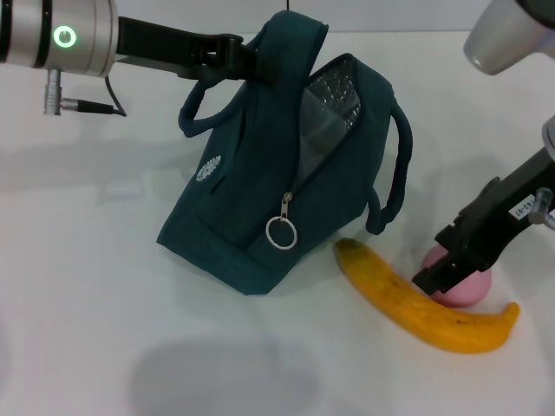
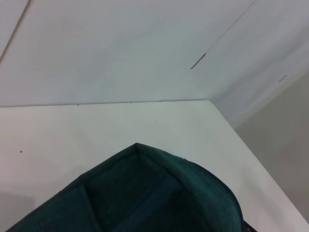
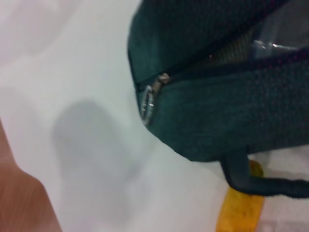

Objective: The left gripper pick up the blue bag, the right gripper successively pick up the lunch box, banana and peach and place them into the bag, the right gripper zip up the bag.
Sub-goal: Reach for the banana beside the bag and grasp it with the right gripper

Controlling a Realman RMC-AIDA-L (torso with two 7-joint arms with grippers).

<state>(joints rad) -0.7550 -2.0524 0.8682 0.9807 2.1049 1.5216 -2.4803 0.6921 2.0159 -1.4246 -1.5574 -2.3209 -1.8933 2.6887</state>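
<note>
White tabletop (image 1: 87, 286) runs under everything, with a pale wall meeting it in the left wrist view. Farthest left, the left gripper (image 1: 232, 57) reaches in level and is pinched on the top edge of the blue bag (image 1: 260, 191), holding that edge up so the bag leans, its base resting on the table. The bag is dark teal cloth with two loop handles, a small white logo (image 1: 209, 169), a silver lining visible through the half-open mouth, and a zipper pull (image 1: 281, 227) with a metal ring hanging at the front. It looks soft and light, likely to sag unless held by a seam or handle. Just right of its base lies the banana (image 1: 416, 303), curved, yellow-orange and faintly speckled; it probably bruises easily and is best taken across its middle. Behind it sits the peach (image 1: 464, 282), pink, round and apt to roll. The right gripper (image 1: 447, 273) hangs over the peach; its fingers are partly spread.
</note>
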